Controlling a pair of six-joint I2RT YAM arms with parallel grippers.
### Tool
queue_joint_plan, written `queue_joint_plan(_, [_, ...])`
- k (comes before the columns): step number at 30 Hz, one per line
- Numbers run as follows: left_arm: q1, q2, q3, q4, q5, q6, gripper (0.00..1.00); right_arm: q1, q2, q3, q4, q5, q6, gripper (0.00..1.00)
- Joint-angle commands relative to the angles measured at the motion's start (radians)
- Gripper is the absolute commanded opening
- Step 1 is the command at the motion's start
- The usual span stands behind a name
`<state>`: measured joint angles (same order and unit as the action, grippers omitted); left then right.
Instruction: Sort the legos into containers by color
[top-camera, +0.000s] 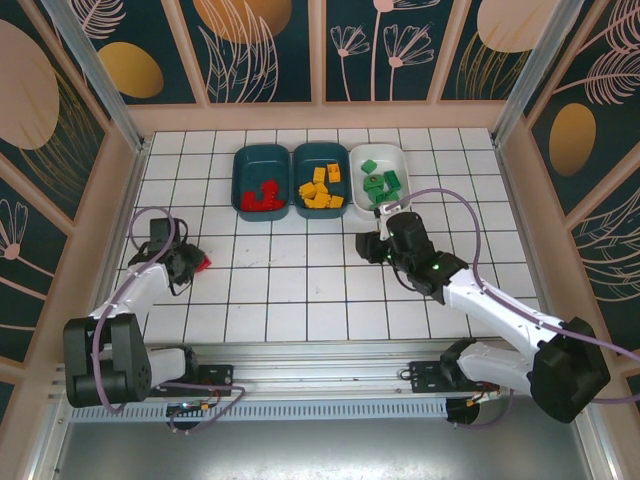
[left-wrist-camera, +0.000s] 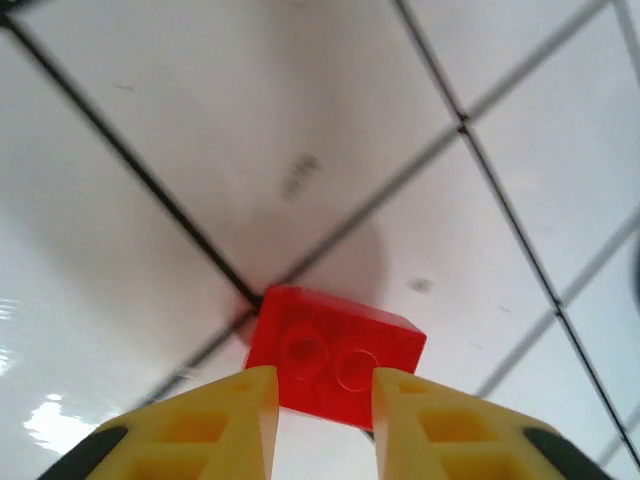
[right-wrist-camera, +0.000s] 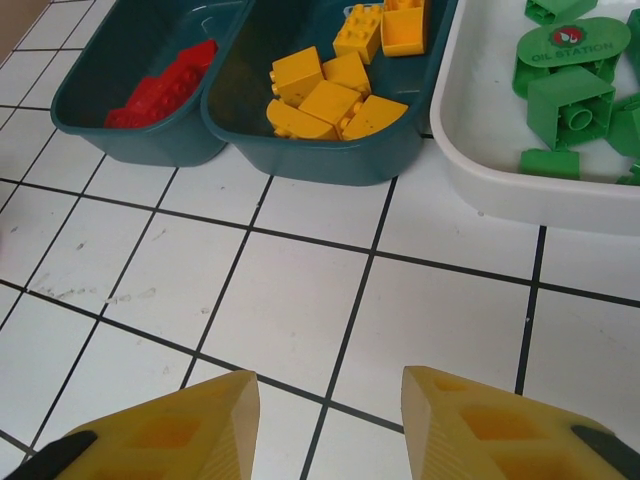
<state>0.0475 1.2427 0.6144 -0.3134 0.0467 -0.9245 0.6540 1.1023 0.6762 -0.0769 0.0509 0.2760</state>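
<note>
The small red plastic lego brick (left-wrist-camera: 335, 350) lies toward the 9 o'clock side of the white tiled counter (top-camera: 300, 290) in the top view. It rests on the tile. Its long axis, 2 studs side by side, runs across the gap of the left gripper (left-wrist-camera: 322, 390). That gripper's yellow fingers (left-wrist-camera: 230, 420) stand narrow, part open at the brick's near edge.

As I judge it, the coming move turns on 1 bearing: the dark teal plastic tray holding red bricks (top-camera: 250, 165) lies at about 1 o'clock from this gripper, well apart, and the left arm is the nearer one. At 3 o'clock from that tray sit the teal tray of yellow bricks (top-camera: 320, 148) and then the white tray of green bricks (top-camera: 405, 170). The right gripper (right-wrist-camera: 328, 385) hangs near those 2 trays, its jaws apart with nothing between them.
</note>
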Motion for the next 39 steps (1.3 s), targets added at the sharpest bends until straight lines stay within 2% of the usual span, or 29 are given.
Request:
queue_joint_plan(1, [-0.064, -0.027, 0.07, 0.032, 0.073, 0.026, 0.28, -0.007, -0.028, -0.015, 0.041, -0.01, 0.024, 0.42])
queue_joint_plan(4, [-0.074, -0.04, 0.104, -0.006, 0.064, 0.029, 0.3, -0.007, -0.026, -0.018, 0.045, -0.009, 0.029, 0.42])
queue_joint_plan(6, [-0.074, -0.063, 0.126, -0.058, -0.018, 0.031, 0.46, -0.007, -0.028, -0.017, 0.04, -0.01, 0.032, 0.42])
queue_joint_plan(9, [-0.074, -0.045, 0.134, -0.07, -0.049, 0.047, 0.64, -0.009, -0.029, -0.023, 0.042, -0.007, 0.031, 0.42])
queue_joint_plan(11, [-0.073, 0.014, 0.14, -0.069, -0.014, 0.042, 0.68, -0.008, -0.025, -0.021, 0.041, -0.005, 0.031, 0.42])
queue_joint_plan(13, [-0.074, 0.052, 0.128, 0.018, 0.056, 0.111, 0.72, -0.008, -0.023, -0.02, 0.041, -0.004, 0.029, 0.44])
queue_joint_plan(14, [-0.074, 0.065, 0.139, 0.021, 0.025, 0.159, 0.76, -0.008, -0.024, -0.02, 0.04, -0.003, 0.028, 0.44])
queue_joint_plan(15, [-0.073, 0.088, 0.171, -0.015, -0.052, 0.201, 0.8, -0.011, -0.024, -0.021, 0.04, -0.004, 0.027, 0.45])
queue_joint_plan(18, [-0.073, 0.137, 0.233, -0.035, -0.143, 0.319, 0.82, -0.011, -0.022, -0.026, 0.048, -0.006, 0.028, 0.47])
queue_joint_plan(22, [-0.078, 0.189, 0.203, 0.051, -0.129, 0.382, 0.85, -0.013, -0.014, -0.032, 0.077, -0.029, 0.04, 0.49])
queue_joint_plan(26, [-0.094, 0.257, 0.197, 0.118, -0.097, 0.368, 0.85, -0.016, 0.005, -0.028, 0.094, -0.031, 0.042, 0.49])
queue_joint_plan(32, [-0.175, 0.316, 0.173, 0.18, -0.04, 0.374, 0.86, -0.016, 0.001, -0.023, 0.082, -0.056, 0.043, 0.49])
queue_joint_plan(39, [-0.202, 0.232, 0.101, 0.136, -0.058, 0.343, 0.85, -0.018, -0.015, -0.011, 0.052, -0.051, 0.042, 0.49])
